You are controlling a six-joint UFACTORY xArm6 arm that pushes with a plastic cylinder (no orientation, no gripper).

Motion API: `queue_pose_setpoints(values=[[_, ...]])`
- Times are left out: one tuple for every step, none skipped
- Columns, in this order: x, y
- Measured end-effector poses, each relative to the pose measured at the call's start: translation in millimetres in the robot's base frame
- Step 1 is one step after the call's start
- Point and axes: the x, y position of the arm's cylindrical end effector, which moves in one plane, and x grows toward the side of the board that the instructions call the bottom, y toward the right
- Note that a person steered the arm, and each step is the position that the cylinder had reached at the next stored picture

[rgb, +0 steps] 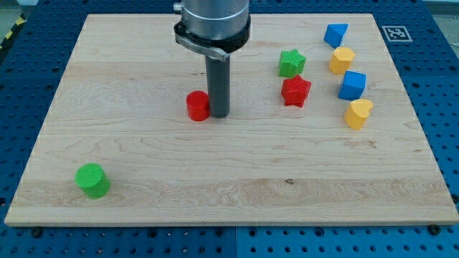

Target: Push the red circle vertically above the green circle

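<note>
The red circle (198,106) sits near the middle of the wooden board, a little to the view's left of centre. My tip (219,115) stands right beside it on its right side, touching or almost touching it. The green circle (92,180) lies far off at the view's bottom left, near the board's corner. The red circle is well to the right of and above the green circle.
A green star (292,63) and a red star (295,91) lie right of my tip. Farther right stand a blue block (335,34), a yellow block (342,60), a blue cube (352,85) and a yellow heart (358,113). The board (237,193) ends near the bottom.
</note>
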Motion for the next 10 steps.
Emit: queue_pose_setpoints(values=[[-10.2, -5.8], [-10.2, -12.3], [-10.2, -32.0], [-10.2, -57.0], [-10.2, -78.9], [-10.9, -102.4], [-13.5, -121.5], [-13.5, -127.5], [-12.1, -127.0], [24.5, -78.8]])
